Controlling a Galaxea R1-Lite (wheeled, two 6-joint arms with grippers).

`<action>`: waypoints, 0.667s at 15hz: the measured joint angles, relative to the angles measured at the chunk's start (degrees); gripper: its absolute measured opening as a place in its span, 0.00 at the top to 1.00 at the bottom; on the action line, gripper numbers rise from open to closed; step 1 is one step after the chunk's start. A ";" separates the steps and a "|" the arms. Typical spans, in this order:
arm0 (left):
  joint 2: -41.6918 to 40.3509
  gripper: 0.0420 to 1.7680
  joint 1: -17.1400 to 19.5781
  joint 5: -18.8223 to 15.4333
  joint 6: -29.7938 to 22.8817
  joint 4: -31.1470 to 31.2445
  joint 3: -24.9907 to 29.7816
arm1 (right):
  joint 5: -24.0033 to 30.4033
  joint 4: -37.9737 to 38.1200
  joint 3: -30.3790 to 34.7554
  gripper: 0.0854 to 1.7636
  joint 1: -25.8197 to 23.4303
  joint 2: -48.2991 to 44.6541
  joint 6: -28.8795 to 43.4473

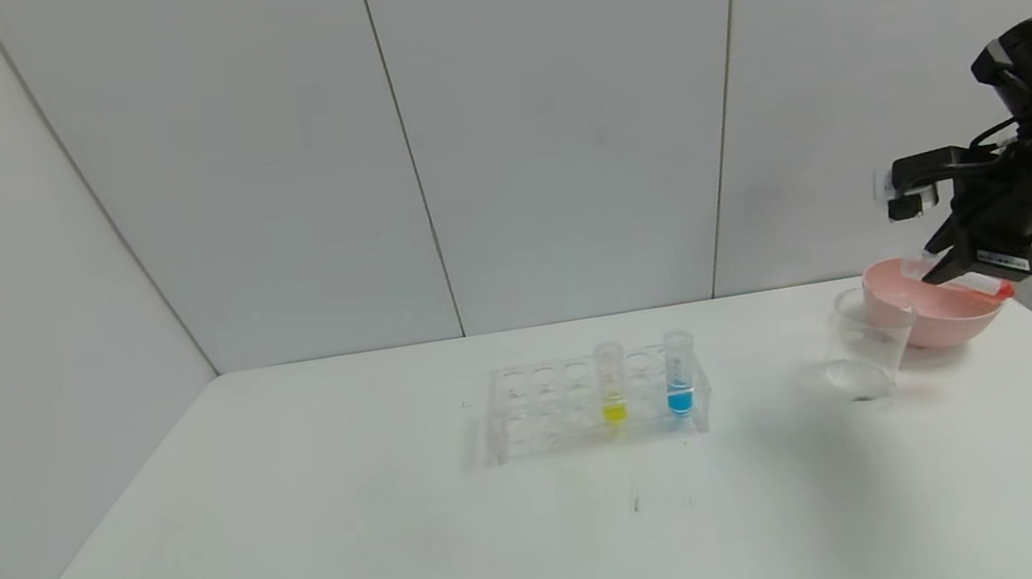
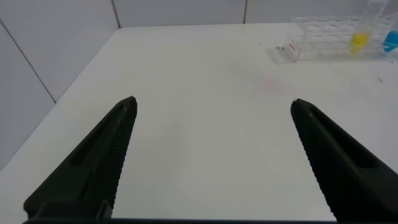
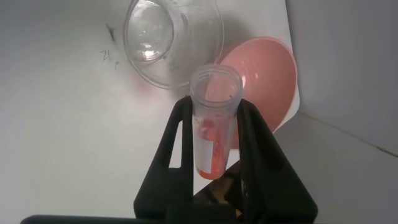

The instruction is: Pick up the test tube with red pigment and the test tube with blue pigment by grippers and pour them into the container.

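My right gripper (image 1: 945, 266) is shut on the test tube with red pigment (image 1: 996, 291) and holds it tilted above the pink bowl, beside the container (image 1: 869, 347). In the right wrist view the tube (image 3: 214, 127) sits between the fingers (image 3: 180, 143) with orange-red liquid at its bottom, its open mouth pointing toward the container (image 3: 168, 40). The test tube with blue pigment (image 1: 679, 380) stands upright in the clear rack (image 1: 543, 409) at mid-table. My left gripper (image 2: 214, 102) is open and empty over bare table at the left, out of the head view.
A pink bowl (image 1: 939, 319) stands just behind the container at the right edge; it also shows in the right wrist view (image 3: 267, 74). A tube with yellow liquid (image 1: 612, 389) stands in the rack left of the blue one. The rack (image 2: 317, 40) shows far off in the left wrist view.
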 joint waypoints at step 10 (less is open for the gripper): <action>0.00 0.00 0.00 0.00 0.00 0.00 0.00 | -10.08 -4.53 -0.07 0.76 3.46 2.12 -3.23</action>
